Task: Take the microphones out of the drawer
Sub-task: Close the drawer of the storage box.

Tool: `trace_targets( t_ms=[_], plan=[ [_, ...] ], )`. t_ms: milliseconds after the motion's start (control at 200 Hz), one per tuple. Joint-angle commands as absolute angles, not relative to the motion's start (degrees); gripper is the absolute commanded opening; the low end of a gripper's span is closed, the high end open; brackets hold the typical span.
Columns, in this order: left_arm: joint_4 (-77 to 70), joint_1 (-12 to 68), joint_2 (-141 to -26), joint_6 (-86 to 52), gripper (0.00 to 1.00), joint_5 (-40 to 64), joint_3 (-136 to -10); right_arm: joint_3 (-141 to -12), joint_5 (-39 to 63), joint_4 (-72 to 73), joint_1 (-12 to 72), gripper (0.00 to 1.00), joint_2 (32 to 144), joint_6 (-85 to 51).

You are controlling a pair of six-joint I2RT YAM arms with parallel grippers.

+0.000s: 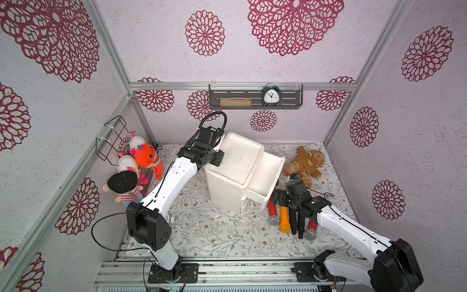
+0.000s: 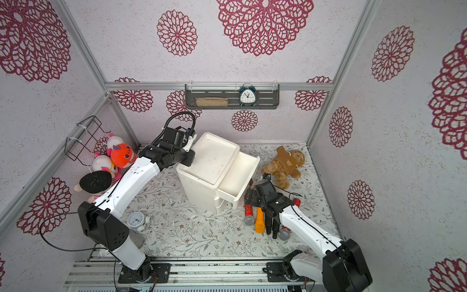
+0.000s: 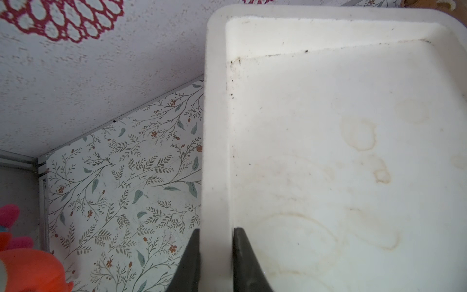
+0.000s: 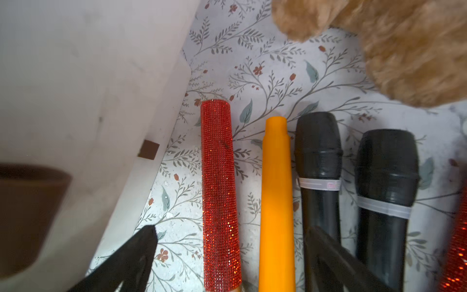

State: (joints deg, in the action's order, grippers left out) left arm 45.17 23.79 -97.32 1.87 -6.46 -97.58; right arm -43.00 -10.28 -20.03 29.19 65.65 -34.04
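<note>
Fingers (image 4: 131, 255) of right gripper (image 4: 231, 231) spread wide, holding nothing, low over microphones (image 4: 276, 202) lying in row on table (image 4: 252, 63) beside drawer (image 1: 262, 174). Drawer open, looks empty. Left gripper (image 3: 217, 229) pinching cabinet (image 3: 217, 126) rim. Removal looks done; only retreat left, probably.

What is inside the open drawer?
The drawer shows only its bare white floor; nothing lies on it. Its inner end, under the cabinet top, is covered.
</note>
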Motion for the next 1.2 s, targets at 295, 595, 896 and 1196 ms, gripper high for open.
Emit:
trace_targets(
  t_ms=[295,595,896,1196],
  plan=[
    [53.7,23.9,-100.28,7.14,0.01,-8.63,-96.05,-48.8,-7.48,-24.99,21.82,0.99,63.66,-26.84],
    [53.77,23.91,-99.71,7.75,0.01,-8.09,-95.64,-53.42,-2.94,-22.42,21.43,0.99,68.65,-23.93],
    [53.14,23.91,-99.96,7.91,0.02,-6.86,-95.71,-56.96,0.97,-19.17,21.59,0.99,72.65,-23.1],
    [53.16,23.93,-100.13,8.26,0.02,-7.01,-95.72,-60.34,2.43,-16.83,22.84,0.99,76.76,-23.19]
  ],
)
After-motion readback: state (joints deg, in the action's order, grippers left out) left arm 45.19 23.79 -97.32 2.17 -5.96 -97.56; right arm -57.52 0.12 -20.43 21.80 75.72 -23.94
